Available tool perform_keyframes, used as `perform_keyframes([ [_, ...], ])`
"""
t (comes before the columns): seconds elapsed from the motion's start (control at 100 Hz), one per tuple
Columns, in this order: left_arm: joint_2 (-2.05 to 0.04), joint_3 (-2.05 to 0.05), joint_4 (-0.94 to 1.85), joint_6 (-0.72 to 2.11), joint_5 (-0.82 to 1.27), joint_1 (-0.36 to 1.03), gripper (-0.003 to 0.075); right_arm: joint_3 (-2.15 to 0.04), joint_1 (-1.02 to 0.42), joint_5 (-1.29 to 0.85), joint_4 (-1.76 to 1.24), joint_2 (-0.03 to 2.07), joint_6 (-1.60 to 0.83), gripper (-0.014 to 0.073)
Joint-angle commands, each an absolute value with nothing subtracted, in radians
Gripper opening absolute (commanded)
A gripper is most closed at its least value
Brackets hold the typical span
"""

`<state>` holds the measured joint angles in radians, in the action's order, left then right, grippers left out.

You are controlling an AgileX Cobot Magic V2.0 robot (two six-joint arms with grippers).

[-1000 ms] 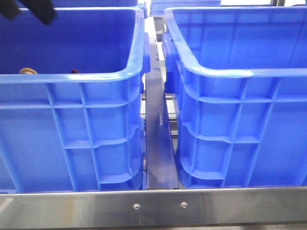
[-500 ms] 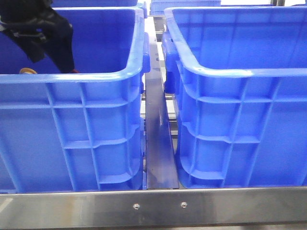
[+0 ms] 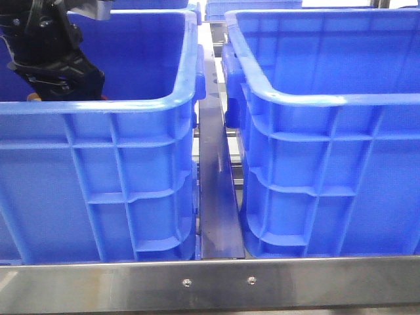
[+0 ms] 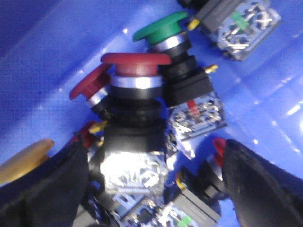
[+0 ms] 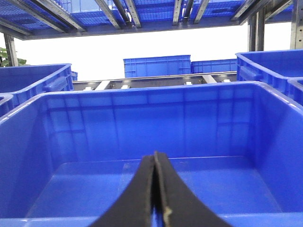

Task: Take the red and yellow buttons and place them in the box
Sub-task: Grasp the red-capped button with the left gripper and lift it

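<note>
The left gripper (image 4: 154,189) is down inside the left crate (image 3: 131,105), jaws spread wide. A red button (image 4: 136,66) stands directly between the fingers (image 4: 42,189); a yellow cap (image 4: 23,158) lies just outside one finger. The right gripper (image 5: 155,189) hangs over the box (image 5: 151,94), fingers pressed together, holding nothing.

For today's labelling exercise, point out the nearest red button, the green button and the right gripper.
red button (image 4: 136,58), left wrist view, on its domed cap.
green button (image 4: 160,26), left wrist view, on its cap.
right gripper (image 5: 155,163), right wrist view, between its closed fingertips.
</note>
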<state>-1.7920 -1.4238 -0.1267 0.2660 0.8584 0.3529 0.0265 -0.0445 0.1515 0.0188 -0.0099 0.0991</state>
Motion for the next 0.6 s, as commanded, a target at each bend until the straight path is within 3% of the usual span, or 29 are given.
perform_keyframes([
  [0.0, -1.757, -1.453, -0.137, 0.265, 0.817, 0.346, 0.0546, 0.015, -0.039, 0.235, 0.018, -0.037, 0.101, -0.0104],
  [0.36, -1.792, -1.453, -0.138, 0.256, 0.81, 0.337, 0.0516, 0.015, -0.039, 0.235, 0.018, -0.037, 0.101, -0.0104],
  [0.46, -1.792, -1.453, -0.138, 0.252, 0.82, 0.337, 0.0403, 0.015, -0.039, 0.235, 0.018, -0.037, 0.101, -0.0104],
  [0.59, -1.79, -1.453, -0.142, 0.235, 0.822, 0.337, 0.0137, 0.015, -0.039, 0.235, 0.018, -0.037, 0.101, -0.0104],
])
